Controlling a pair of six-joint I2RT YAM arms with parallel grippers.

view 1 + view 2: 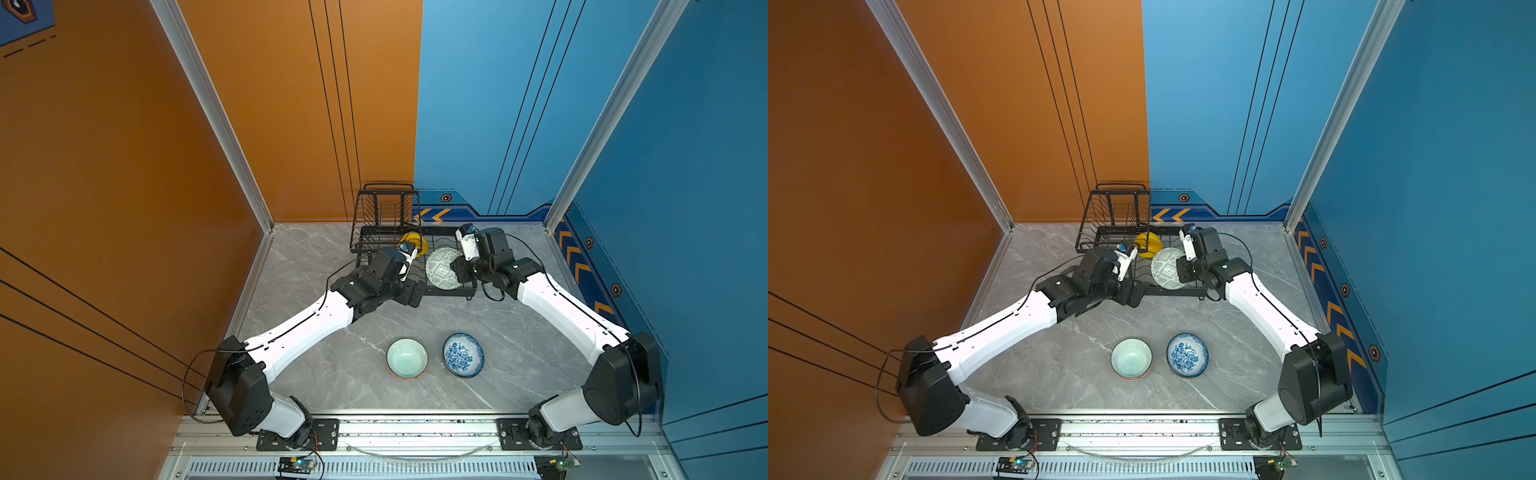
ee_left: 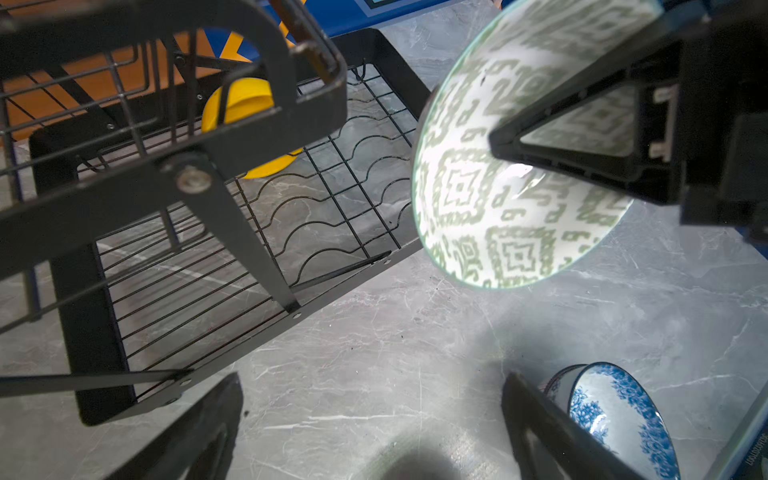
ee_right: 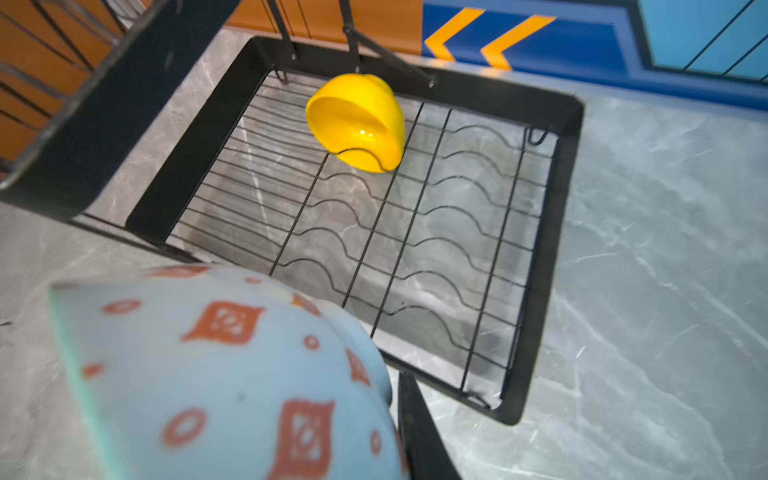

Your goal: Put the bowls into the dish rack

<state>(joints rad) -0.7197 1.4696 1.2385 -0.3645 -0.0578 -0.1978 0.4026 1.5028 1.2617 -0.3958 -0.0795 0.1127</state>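
Hold the left gripper (image 2: pixel 374 399) clear at the near edge of the dish rack (image 1: pixel 451 293): jaws spread wide, nothing between them, no part to play in this placement. Leave the pale mint bowl (image 1: pixel 407 358), upright on the table nearer the robot, for a later trip. Mind the yellow bowl (image 1: pixel 417 244), already tipped on edge in a far slot of the lower tray, just beside the raised basket. Aim the grey-green geometric bowl (image 1: pixel 443 268) at a curved divider nearer than the yellow one and apart from it. At present tilted only partway over the tray's right half, contact with the wires impossible to tell. Trust the right gripper (image 1: pixel 457 267) only so far: closed narrow on the rim, one finger (image 2: pixel 582 137) inside the bowl, a pinch likely to let glazed ware swing. Lower slowly, square the rim to the slot wires, seat it before opening, then draw the inner finger straight up. Save the blue-and-white bowl (image 1: pixel 463 354), upright beside the mint one, for afterwards
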